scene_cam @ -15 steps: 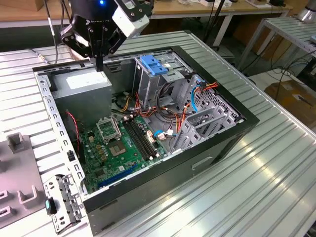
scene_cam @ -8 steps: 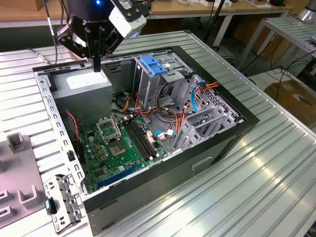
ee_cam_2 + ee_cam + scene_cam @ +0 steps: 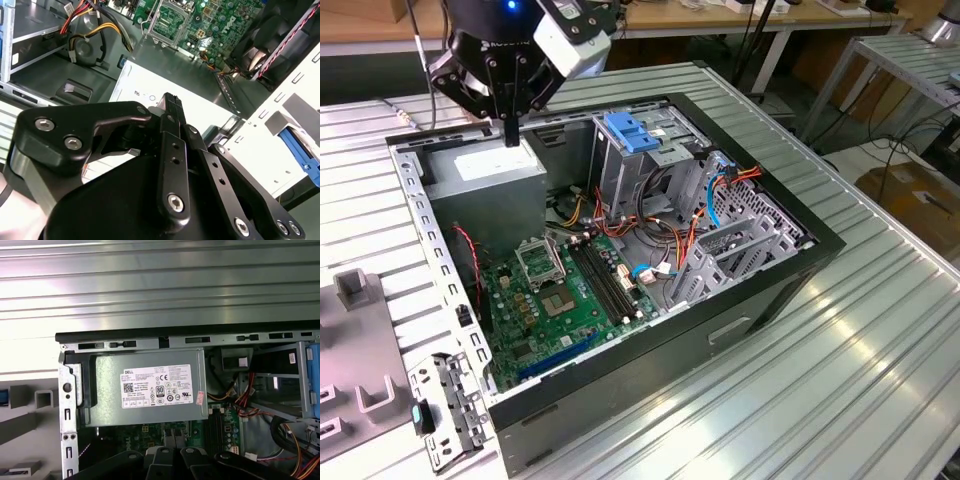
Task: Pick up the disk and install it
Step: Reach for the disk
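In the exterior view the open computer case (image 3: 750, 300) is lying across the middle of the bench (image 3: 880, 380), with cables (image 3: 660, 232) spilling around its drive cage (image 3: 640, 170). Farther back, the end effector (image 3: 510, 138) is hovering just above the power supply (image 3: 485, 170), fingers pressed together and carrying nothing. Judging by its blue frame in the second wrist view, the disk (image 3: 300, 150) is sitting in a grey holder (image 3: 292, 117) outside the case wall. Fingers held together like that would be knocking the disk rather than straddling it. The loose cables could also be snagging it at the cage.
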{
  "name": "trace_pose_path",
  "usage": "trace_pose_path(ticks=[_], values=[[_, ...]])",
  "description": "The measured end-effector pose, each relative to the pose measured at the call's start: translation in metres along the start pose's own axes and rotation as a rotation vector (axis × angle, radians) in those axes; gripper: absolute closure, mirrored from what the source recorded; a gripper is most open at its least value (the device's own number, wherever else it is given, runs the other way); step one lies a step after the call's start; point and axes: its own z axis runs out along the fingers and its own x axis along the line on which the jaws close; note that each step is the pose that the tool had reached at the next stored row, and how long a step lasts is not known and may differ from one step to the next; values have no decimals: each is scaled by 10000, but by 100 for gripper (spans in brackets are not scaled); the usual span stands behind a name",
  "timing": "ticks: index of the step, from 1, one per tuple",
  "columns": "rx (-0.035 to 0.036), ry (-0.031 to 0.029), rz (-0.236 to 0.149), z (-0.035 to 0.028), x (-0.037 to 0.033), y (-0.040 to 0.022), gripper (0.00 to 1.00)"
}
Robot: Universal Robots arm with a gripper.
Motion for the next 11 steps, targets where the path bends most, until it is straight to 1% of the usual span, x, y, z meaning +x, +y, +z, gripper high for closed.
trace_pose_path(ticks=[11], values=[[0,0,0,-2,88,-7,89]])
